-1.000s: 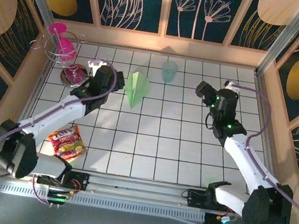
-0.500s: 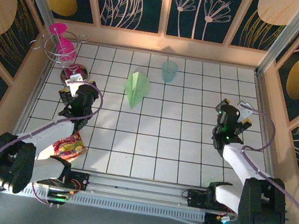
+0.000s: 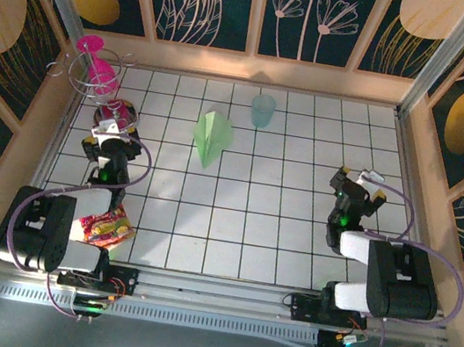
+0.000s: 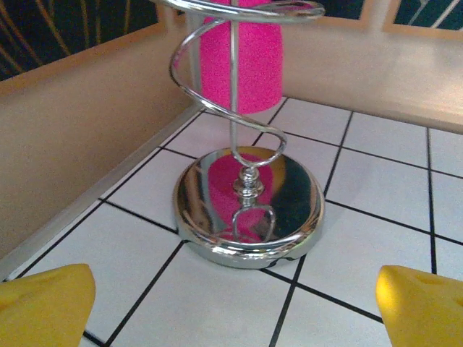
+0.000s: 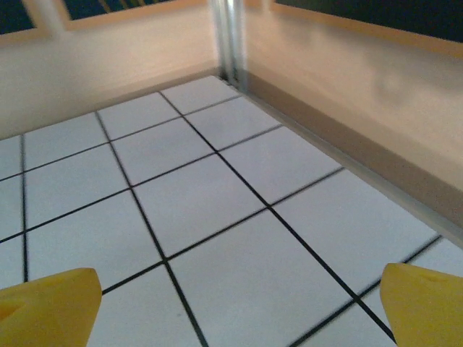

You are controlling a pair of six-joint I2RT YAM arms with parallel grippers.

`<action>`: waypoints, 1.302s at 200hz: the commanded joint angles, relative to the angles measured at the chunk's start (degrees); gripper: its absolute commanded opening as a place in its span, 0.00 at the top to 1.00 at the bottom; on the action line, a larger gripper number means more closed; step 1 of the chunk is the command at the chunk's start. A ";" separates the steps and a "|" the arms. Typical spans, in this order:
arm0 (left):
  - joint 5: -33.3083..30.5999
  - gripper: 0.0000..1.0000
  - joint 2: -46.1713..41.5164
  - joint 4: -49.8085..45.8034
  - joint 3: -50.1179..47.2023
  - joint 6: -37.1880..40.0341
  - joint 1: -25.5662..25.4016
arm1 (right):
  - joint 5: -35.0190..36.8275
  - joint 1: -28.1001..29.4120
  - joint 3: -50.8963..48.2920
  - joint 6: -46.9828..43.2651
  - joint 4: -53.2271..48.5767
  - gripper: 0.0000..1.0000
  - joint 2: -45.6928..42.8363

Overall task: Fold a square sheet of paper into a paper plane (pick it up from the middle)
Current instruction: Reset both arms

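Dark panels painted with pale leaves and gold discs wall me in on three sides. Under them lies the white tiled table, the biggest thing in front of me. My two arms sit folded low at the near edge, one to each side and well apart from the middle of the table.

My left claw is spread wide with nothing between its yellow fingertips. It looks straight at the chrome wire stand in the far-left corner, which has something pink standing in its coil. My right claw is just as wide and just as empty, hanging over bare tiles near the right wall.

The paper plane lies flat by itself in the far middle of the table. It is a light green dart with a crease down its centre and its narrow tip pointing back toward me. The pale teal cup stands just beyond it to the right, not touching. A bright snack packet lies by my left arm.

As I judge it, the work is finished: the sheet has become the dart, the dart is set down, and I am gripping nothing. I can see nothing left to fold. At most the wings might want a firmer press, and from up here I cannot tell how sharp the creases are.
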 commanded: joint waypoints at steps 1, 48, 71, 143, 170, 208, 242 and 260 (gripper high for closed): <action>11.87 0.01 1.53 9.15 -1.28 2.88 2.23 | -4.68 -0.19 -1.77 -5.91 14.90 0.01 2.62; 20.93 0.02 3.29 13.90 -1.96 3.05 6.58 | -11.32 -2.22 -1.62 -6.30 18.48 0.01 7.13; 23.97 0.01 5.77 18.50 -3.15 3.11 7.61 | -15.23 -4.56 -1.17 -4.81 17.26 0.01 7.18; 25.07 0.01 8.18 30.94 -8.63 3.38 7.61 | -19.80 -6.33 -0.85 -4.02 16.39 0.01 7.14; 24.13 0.01 9.47 32.37 -8.69 3.12 7.61 | -21.88 -6.50 -1.64 -4.50 17.95 0.01 7.44; 23.33 0.01 9.37 30.67 -7.88 3.25 7.56 | -22.44 -6.52 -4.91 -5.20 27.95 0.01 11.00; 25.26 0.01 9.28 32.49 -8.88 3.78 7.61 | -21.84 -6.58 -4.59 -4.50 25.80 0.01 10.34; 28.40 0.01 9.28 31.68 -8.44 5.06 7.61 | -21.84 -6.59 -4.52 -4.47 25.73 0.01 10.41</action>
